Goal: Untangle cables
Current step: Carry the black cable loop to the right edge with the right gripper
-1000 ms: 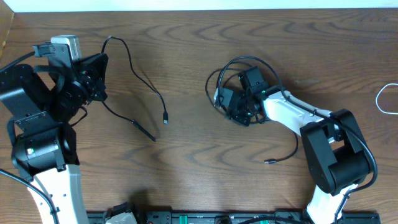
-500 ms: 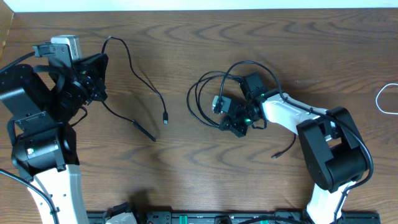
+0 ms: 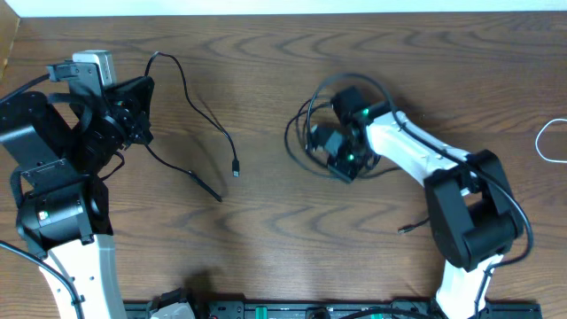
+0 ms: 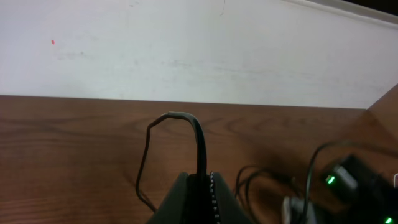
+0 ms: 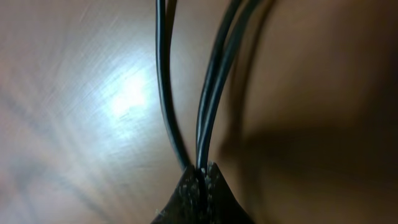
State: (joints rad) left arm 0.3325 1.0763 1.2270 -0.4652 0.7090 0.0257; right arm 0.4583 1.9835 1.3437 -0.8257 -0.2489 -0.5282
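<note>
Item: untangling of cords on a brown wood-grain table (image 3: 266, 252). Left end effector (image 4: 200, 184), near the left edge of the table, is clenched on a thin black loose cord (image 4: 198, 142). From the pinch the cord arches up and away. In the overhead view this cord (image 3: 188, 91) rises toward the far edge, then sweeps right and toward the near side to a small plug (image 3: 236, 168), lying free of the other cords. Right end effector (image 5: 203, 174), mid-table, is clenched on strands of a coiled bundle of thin black cord (image 5: 211, 93). The strands run straight out from the fingertips along the end effector's own axis, one strand parting slightly to the left. Seen from above, the bundle (image 3: 299, 124) loops around and to the left and far side of the right end effector (image 3: 335, 149). A loose tail trails the opposite way, toward that arm's base, ending in a plug tip (image 3: 406, 229). Judgement: the coming move turns on this opposition, coil ahead and tail behind. The right arm is on the bundle; the left arm is well apart from it. A thin whitish cord loop (image 3: 539, 140) lies at the right edge, untouched.
</note>
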